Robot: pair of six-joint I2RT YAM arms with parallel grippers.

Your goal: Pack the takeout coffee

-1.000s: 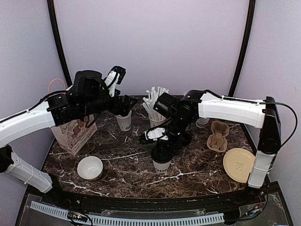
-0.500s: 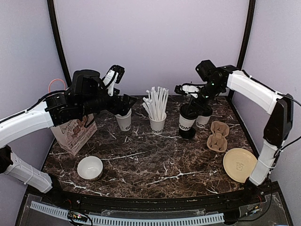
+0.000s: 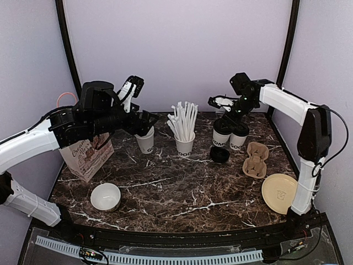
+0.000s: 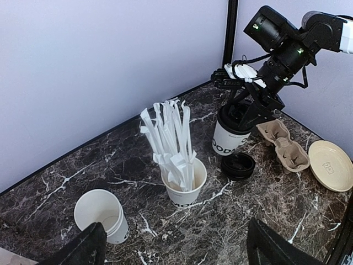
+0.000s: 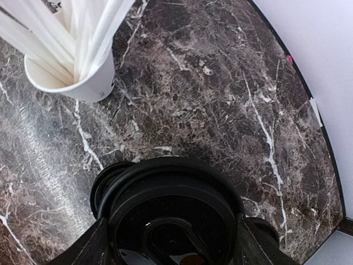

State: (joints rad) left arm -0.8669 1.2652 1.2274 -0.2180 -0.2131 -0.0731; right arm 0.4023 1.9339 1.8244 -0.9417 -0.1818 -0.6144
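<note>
Black lids cap 2 white paper cups with dark lettering. They are side by side, touching, at the upper right of the dark marbled surface (image 3: 165,187) in the top view. The right claw (image 4: 241,113) reaches down onto the left one of the pair, the lidded cup (image 3: 221,138), and holds it by the top. Its 2 fingers press against opposite sides of the lid, and in the right wrist view that lid fills the gap between them. The cup is upright and its base is a little above the surface. The second lidded cup (image 3: 239,139) stands free, just to the right of it.

A loose black lid (image 3: 219,155) lies flat just in front of the held cup. A cardboard cup carrier (image 3: 255,160) lies near it to the right, and a tan plate (image 3: 280,192) sits toward the lower right.

The left claw (image 4: 175,243) is spread wide and holds nothing. It hovers left of centre, well clear of an empty white cup (image 3: 146,142). A cup of white straws (image 3: 185,144) stands between that cup and the lidded pair. A printed paper bag (image 3: 85,157) stands at the left, with a white bowl (image 3: 105,196) at the lower left.
</note>
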